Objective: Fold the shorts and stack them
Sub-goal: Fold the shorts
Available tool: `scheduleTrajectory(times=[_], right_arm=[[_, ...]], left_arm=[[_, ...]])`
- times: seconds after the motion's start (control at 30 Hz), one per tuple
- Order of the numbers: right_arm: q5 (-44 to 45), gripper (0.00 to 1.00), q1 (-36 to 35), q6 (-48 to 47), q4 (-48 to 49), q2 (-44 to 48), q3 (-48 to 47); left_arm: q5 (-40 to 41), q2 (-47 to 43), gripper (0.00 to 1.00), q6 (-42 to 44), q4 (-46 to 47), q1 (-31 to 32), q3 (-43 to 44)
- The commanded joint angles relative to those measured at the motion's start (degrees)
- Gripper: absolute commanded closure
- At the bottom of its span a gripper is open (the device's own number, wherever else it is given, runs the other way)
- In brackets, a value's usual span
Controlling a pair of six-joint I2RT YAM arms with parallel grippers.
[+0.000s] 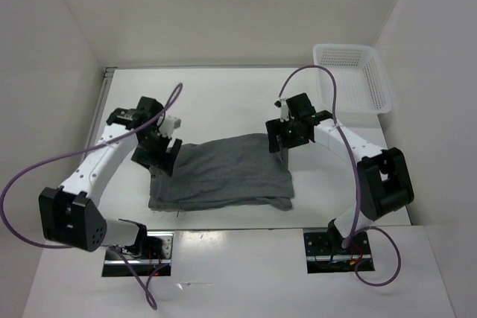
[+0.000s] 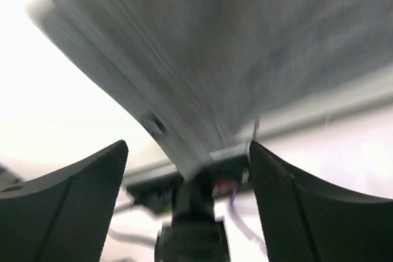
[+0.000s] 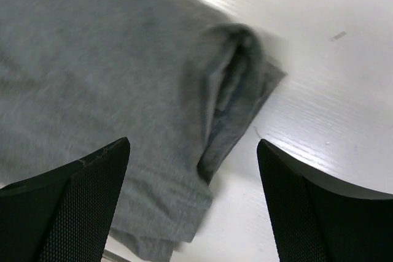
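Observation:
The grey shorts [image 1: 223, 173] lie folded flat in the middle of the white table. My left gripper [image 1: 162, 156] hovers at their upper left corner, jaws open and empty. In the blurred left wrist view the shorts [image 2: 233, 47] fill the top, and nothing sits between the dark fingers [image 2: 80, 194]. My right gripper [image 1: 278, 141] hangs over the upper right corner of the shorts. In the right wrist view it [image 3: 193, 176] stands open over the folded right edge of the shorts [image 3: 110, 90], holding nothing.
A white mesh basket [image 1: 350, 80] stands at the back right of the table [image 1: 223, 102]. White walls enclose the table on three sides. Purple cables loop from both arms. The left arm's base [image 2: 193, 225] shows below the left fingers.

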State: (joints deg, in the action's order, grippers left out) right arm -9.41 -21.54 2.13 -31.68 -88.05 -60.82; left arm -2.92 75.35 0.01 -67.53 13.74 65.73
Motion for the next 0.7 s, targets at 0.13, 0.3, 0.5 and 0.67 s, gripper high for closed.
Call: scheduleTrajectory(times=[0.13, 0.3, 0.5, 0.67], right_arm=[[2.6, 0.11, 2.1, 9.5, 6.4, -5.8, 0.3], [2.6, 0.16, 4.6, 11.9, 6.4, -9.0, 1.6], [-3.1, 0.33, 4.6, 12.5, 9.7, -13.4, 2.0], [-1.6, 0.87, 4.6, 11.0, 10.8, -19.5, -3.6]], left_arm=[[0.7, 15.8, 0.1, 0.0, 16.6, -12.3, 7.7], [-0.9, 24.2, 0.1, 0.0, 14.7, -12.9, 7.6], [-1.5, 28.3, 0.22, 0.0, 17.0, -11.7, 5.9], [-4.5, 34.3, 0.67, 0.0, 17.5, -11.7, 11.2]])
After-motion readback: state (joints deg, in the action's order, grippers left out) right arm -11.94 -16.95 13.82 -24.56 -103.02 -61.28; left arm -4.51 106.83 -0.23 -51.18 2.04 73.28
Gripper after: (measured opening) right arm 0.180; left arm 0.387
